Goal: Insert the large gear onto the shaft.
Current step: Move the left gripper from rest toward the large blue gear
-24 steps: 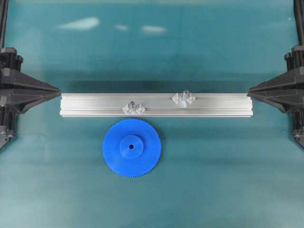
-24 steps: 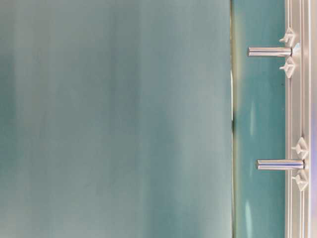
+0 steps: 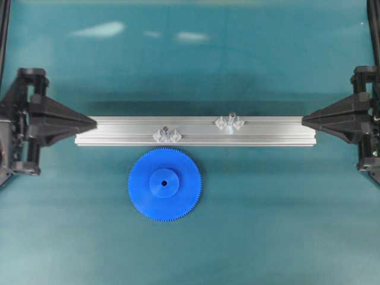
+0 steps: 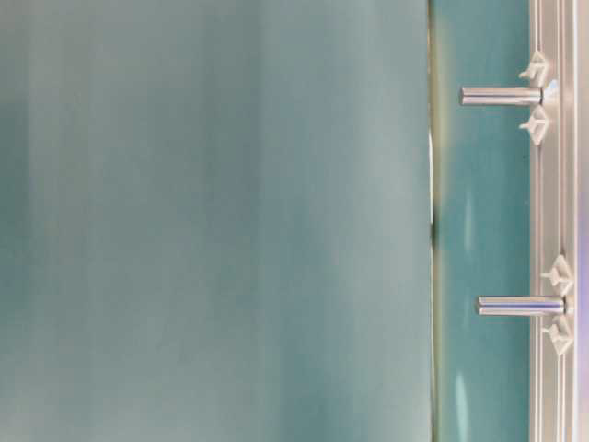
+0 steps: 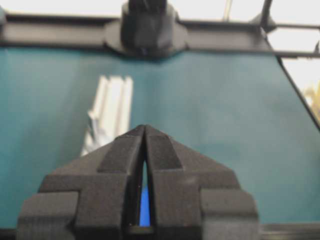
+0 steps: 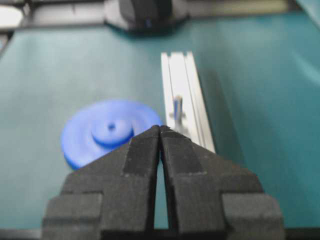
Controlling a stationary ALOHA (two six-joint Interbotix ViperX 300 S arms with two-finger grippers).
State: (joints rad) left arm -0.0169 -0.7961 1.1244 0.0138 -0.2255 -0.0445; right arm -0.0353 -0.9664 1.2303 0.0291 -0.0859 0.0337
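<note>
- Teal matting covers the whole bench (image 3: 267, 237), with glare patches toward its far edge.
- My left tool (image 3: 95, 123) sits at the left edge of the bench, tips pressed together and holding nothing, its point just over the left end of the aluminium rail (image 3: 279, 130).
- My right tool (image 3: 303, 122) mirrors it at the right edge, likewise pinched closed and empty, its point near the rail's right end.
- Both are moving, facing inward, I judge, so either can reach the middle.
- The rail lies across the bench centre, carrying two metal pegs; the shaft (image 3: 231, 119) stands upright right of the middle between its two diamond lugs, kept vertical to receive a hub.
- The large gear (image 3: 164, 184) lies flat on the bench just in front of the rail, hub up and centre hole exposed, untouched, well apart from both tools.
</note>
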